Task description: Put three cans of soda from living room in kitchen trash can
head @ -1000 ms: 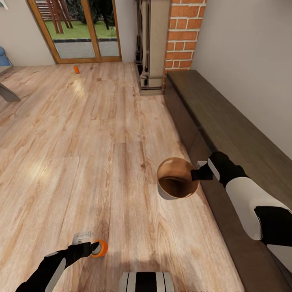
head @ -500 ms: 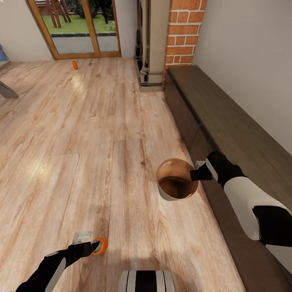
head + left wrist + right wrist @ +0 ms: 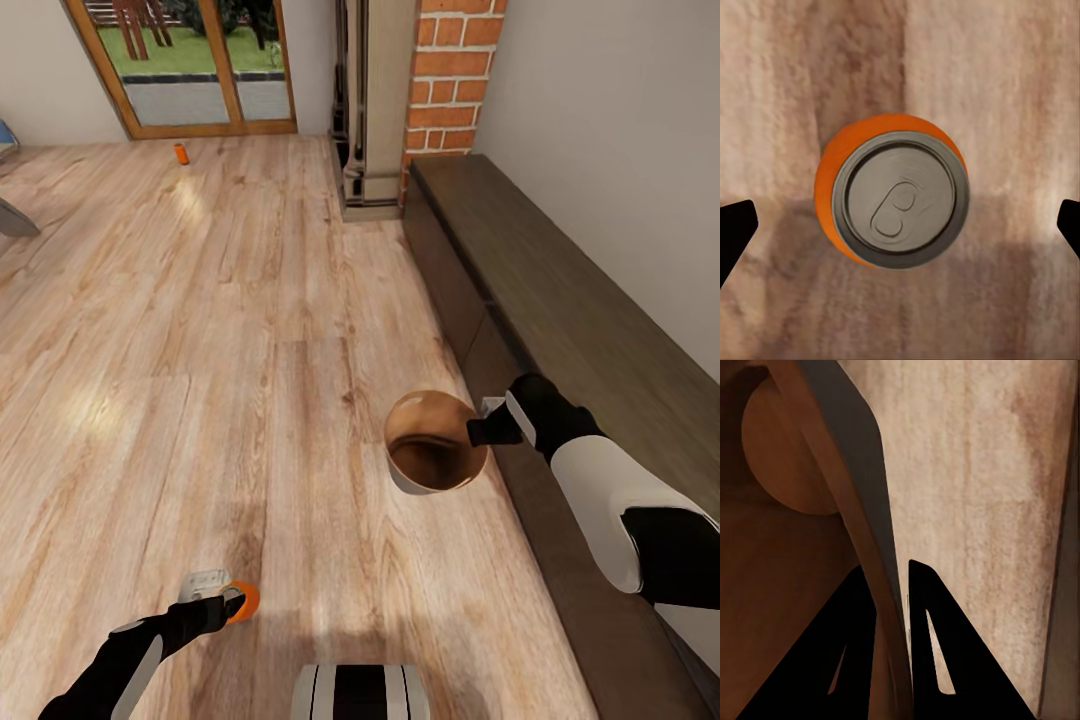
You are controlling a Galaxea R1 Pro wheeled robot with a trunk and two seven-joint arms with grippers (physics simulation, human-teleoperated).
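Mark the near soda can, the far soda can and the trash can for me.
near soda can (image 3: 900,196), left wrist view, silver top.
far soda can (image 3: 181,154), head view, orange side.
trash can (image 3: 432,466), head view, brown inside.

Two orange soda cans show: one can (image 3: 243,601) near the left gripper (image 3: 232,604), with its silver top (image 3: 900,199) facing the wrist camera, and a second can (image 3: 181,154) far off on the wooden floor (image 3: 200,380) by the glass door (image 3: 185,62). There is one round bin (image 3: 435,440), brown inside, with the right gripper (image 3: 478,431) at its rim. Two robot arms reach into the head view, and there is also one long dark cabinet (image 3: 590,330) along the wall and one brick column (image 3: 450,75).
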